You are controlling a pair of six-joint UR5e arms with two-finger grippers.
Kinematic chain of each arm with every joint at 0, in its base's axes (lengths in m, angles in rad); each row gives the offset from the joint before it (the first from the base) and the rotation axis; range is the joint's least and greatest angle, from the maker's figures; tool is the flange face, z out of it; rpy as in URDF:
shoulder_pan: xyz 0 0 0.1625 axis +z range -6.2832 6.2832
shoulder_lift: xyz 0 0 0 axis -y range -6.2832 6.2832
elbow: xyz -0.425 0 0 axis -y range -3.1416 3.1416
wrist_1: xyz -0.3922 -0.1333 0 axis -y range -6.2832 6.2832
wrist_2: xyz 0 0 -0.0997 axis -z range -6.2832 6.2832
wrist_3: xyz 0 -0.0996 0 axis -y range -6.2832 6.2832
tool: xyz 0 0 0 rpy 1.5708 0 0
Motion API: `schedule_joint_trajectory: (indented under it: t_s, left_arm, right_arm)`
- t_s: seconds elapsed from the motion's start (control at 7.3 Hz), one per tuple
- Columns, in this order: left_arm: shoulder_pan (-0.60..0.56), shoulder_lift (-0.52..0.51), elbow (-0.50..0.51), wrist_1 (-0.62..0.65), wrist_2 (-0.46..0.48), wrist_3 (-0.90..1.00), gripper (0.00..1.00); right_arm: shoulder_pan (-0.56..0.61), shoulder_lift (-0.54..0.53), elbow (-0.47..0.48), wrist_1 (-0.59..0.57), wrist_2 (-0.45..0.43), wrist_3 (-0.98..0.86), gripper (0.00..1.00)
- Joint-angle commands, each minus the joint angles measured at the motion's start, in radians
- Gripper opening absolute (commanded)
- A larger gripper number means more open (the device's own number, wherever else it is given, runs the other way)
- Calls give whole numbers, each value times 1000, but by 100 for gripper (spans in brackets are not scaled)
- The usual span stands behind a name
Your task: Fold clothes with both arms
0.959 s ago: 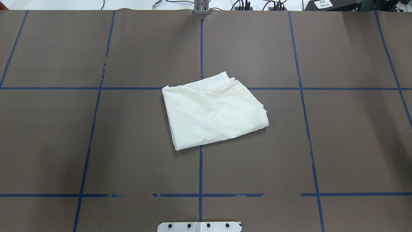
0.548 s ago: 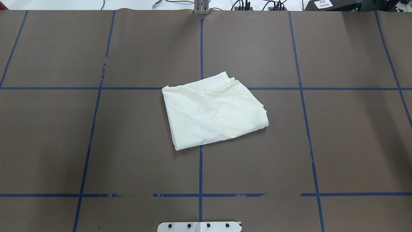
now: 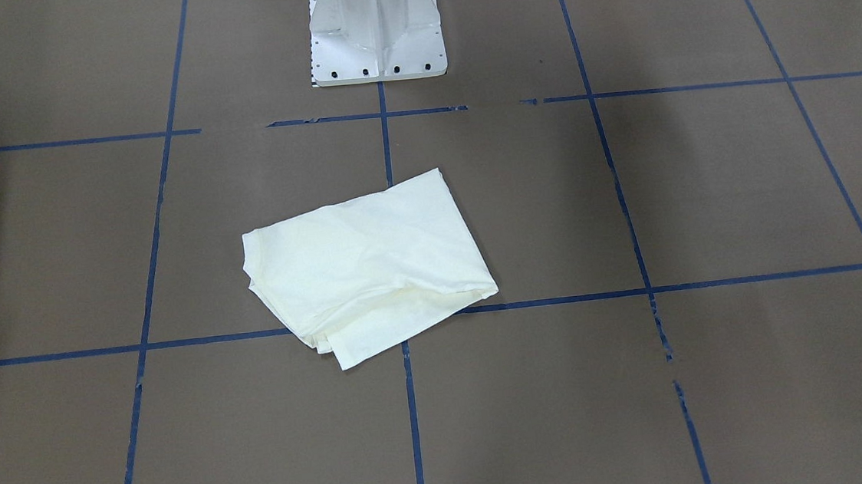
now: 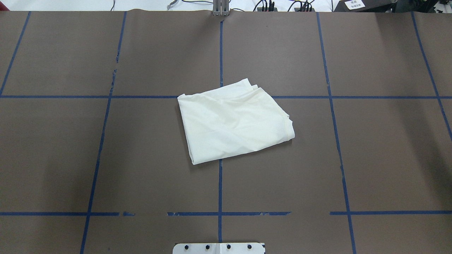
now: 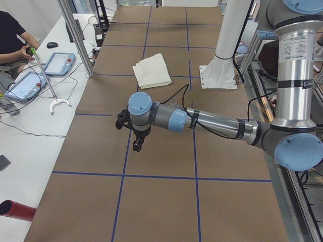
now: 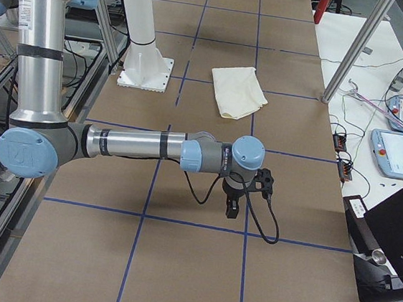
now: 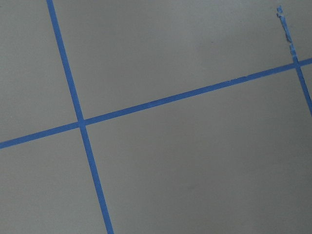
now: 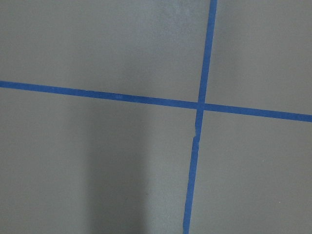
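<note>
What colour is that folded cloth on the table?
Plain cream-white shirt, no print showing; clearest in the overhead view.

Overhead view: high behind the robot, facing forward and down. Only the middle of the worktop (image 4: 106,158) in frame, pedestal plate (image 4: 219,248) at the bottom edge, folded shirt (image 4: 233,123) mid-frame.

Front-facing view: from the opposite side, steep downward look, pedestal at the top. Shares the shirt and the blue tape grid (image 4: 220,190) with the overhead view, turned end for end.

Left-end view: looks along the worktop, left arm (image 5: 217,123) large in the foreground, shirt far behind it.

Right-end view: the same from the other end, right arm (image 6: 137,144) near.

Both end views share the shirt and pedestal.

Wrist views: close, facing down at the worktop, the left over two tape crossings, the right over one.
</note>
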Motion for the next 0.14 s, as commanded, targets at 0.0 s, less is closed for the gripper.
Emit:
schedule_joint_trajectory:
  t_s: [0.0]
  left_arm:
    - [0,-3,-2,3,0,0,100]
  right_arm:
    - [0,0,-1,1,0,0,100]
